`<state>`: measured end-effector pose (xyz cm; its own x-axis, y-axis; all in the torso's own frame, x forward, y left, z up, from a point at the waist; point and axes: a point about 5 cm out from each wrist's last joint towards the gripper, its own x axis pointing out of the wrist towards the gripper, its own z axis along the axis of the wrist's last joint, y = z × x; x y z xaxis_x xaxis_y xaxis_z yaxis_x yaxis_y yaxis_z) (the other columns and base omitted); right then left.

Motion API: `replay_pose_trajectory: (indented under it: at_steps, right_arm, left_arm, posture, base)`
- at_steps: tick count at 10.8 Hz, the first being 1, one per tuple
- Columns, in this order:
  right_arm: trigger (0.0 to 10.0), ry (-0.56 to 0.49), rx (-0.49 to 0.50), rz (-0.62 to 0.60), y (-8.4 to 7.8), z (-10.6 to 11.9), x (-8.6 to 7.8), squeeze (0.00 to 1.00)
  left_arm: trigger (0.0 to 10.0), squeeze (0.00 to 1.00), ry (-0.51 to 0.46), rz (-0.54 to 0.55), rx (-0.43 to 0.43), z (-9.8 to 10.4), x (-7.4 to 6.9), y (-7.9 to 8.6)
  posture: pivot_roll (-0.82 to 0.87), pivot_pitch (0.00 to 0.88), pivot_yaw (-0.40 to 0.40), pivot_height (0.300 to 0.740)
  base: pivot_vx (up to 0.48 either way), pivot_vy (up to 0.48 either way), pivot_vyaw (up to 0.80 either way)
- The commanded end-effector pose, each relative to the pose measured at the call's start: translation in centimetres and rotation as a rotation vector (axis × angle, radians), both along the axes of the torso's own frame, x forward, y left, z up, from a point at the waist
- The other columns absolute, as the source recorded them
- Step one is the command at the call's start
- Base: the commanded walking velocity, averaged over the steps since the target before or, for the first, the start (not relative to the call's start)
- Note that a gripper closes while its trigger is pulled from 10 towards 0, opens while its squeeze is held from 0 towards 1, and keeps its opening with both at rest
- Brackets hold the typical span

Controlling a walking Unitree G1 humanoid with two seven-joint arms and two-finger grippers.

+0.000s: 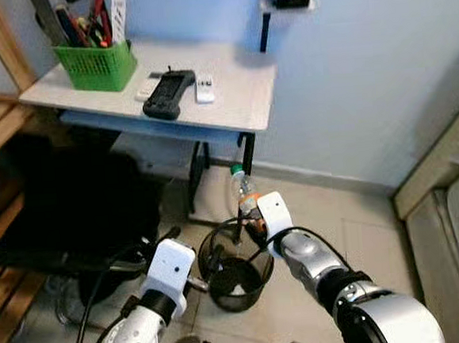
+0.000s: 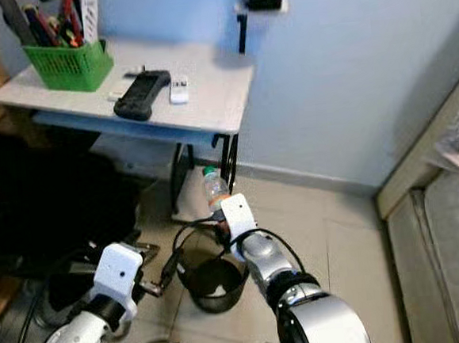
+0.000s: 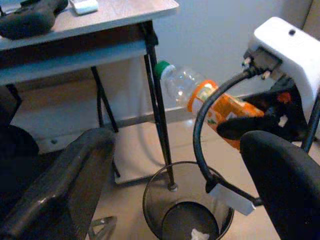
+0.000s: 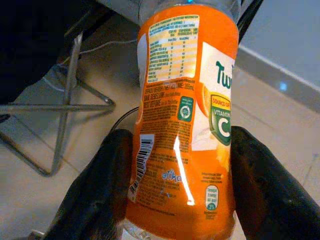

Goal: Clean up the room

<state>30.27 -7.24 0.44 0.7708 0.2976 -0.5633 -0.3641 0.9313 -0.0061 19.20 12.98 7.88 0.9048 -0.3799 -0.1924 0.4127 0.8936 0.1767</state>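
In the head views, a tiled floor (image 1: 354, 233) is lying below the surface (image 1: 240, 99), and the right claw (image 1: 253, 217) is holding a bottle (image 1: 243, 188) above the bin (image 1: 236, 280). In the left wrist view the left claw (image 3: 175, 175) is spreading wide and empty beside that bin. In the right wrist view both fingers (image 4: 100, 190) are pinching the orange label, so the drop is not yet done, I judge.

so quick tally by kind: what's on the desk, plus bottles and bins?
Green plastic basket of tools: 1
Black game controller: 1
White remotes: 2
Clear plastic bottle with orange label, in the right tool: 1
Black mesh wastebasket: 1
Total: 6
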Motion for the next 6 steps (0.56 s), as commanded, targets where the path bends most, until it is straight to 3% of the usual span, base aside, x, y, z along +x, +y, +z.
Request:
replay_pose_trajectory:
  at_steps: [1, 6]
  right_arm:
    - [10.0, 0.029, -0.003, -0.034, -0.5, -0.4, -0.2, 0.00]
    - [10.0, 0.098, 0.037, -0.060, 1.3, -1.3, -1.5, 0.00]
  left_arm:
    - [10.0, 0.00, 0.004, -0.011, -0.010, 0.3, -0.2, -0.3]
    - [10.0, 0.00, 0.062, -0.002, 0.005, 1.3, -3.5, 0.0]
  posture:
    - [0.24, 0.158, -0.054, 0.710]
    - [0.31, 0.262, -0.036, 0.710]
  base:
    - [0.000, 0.000, 0.00]
    - [0.000, 0.000, 0.00]
